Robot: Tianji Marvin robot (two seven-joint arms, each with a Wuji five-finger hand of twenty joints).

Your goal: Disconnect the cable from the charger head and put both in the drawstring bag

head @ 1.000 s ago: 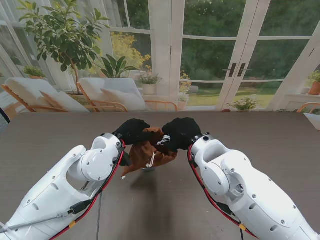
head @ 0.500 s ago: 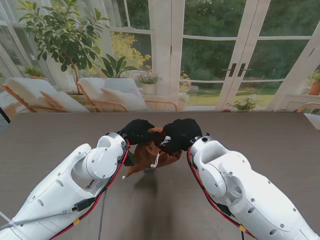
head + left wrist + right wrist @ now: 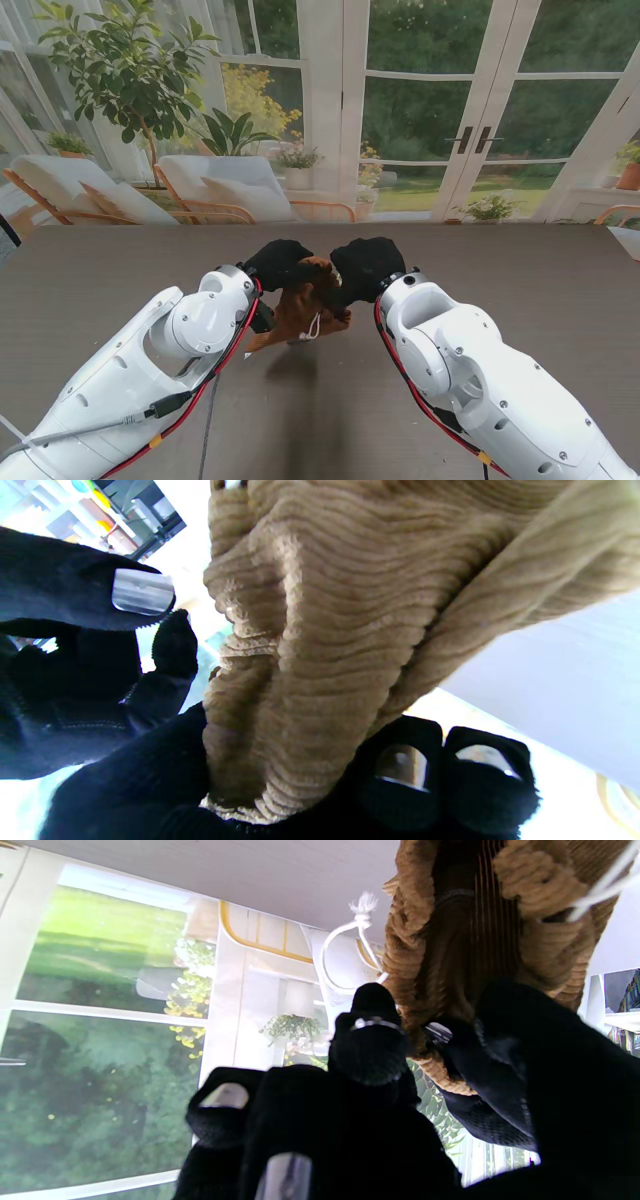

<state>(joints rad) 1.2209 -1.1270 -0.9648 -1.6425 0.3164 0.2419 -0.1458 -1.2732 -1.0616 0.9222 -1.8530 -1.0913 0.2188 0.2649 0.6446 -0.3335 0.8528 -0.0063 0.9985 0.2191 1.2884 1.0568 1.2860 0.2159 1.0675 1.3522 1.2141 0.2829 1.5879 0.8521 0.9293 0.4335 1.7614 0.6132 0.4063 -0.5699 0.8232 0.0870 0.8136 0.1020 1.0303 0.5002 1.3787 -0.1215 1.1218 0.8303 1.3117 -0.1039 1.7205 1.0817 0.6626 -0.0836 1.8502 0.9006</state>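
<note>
A brown corduroy drawstring bag [image 3: 300, 305] hangs a little above the table between both black-gloved hands. My left hand [image 3: 275, 263] grips its rim from the left, the ribbed cloth [image 3: 320, 630] pinched between thumb and fingers. From the right, my right hand [image 3: 362, 268] is shut on the bag's other edge [image 3: 450, 965]. A white drawstring loop [image 3: 312, 327] dangles under the bag, its knotted end [image 3: 362, 905] clear in the right wrist view. Neither the cable nor the charger head shows in any view.
The dark wood-grain table [image 3: 120, 270] stretches out on all sides. Beyond its far edge stand glass doors, potted plants and lounge chairs. The bag's shadow [image 3: 290, 365] falls on the table nearer to me.
My left hand has drawn slightly closer to my right, bunching the bag's top. The bag hangs narrower than before.
</note>
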